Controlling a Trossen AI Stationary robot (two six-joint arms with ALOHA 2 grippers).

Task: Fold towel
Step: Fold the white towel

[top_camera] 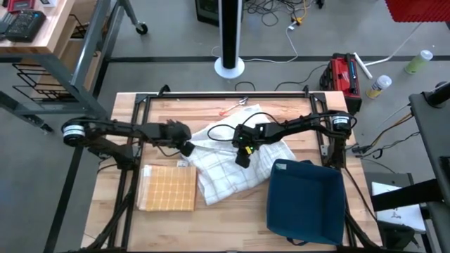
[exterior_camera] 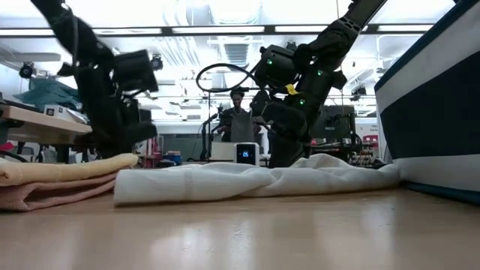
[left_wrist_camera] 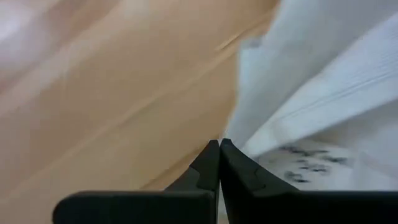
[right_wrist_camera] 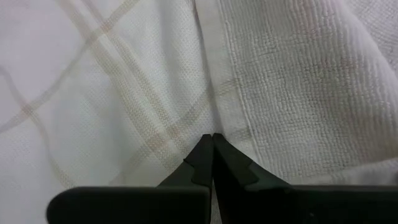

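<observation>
A white towel with faint checks lies rumpled on the wooden table's middle; in the low view the towel forms a low ridge. My left gripper is shut on the towel's left edge above bare wood. My right gripper is shut too and points down over the towel's middle, where a hemmed edge crosses a checked layer. My right gripper points its shut fingertips steeply down at the towel's hemmed edge, near the cloth's middle. Whether they touch the cloth, I cannot tell. Nothing is caught between them.
A folded yellow checked cloth lies at the near left of the table, and a dark blue bin stands at the near right. A black frame rail runs along the far edge. A person stands beyond the table.
</observation>
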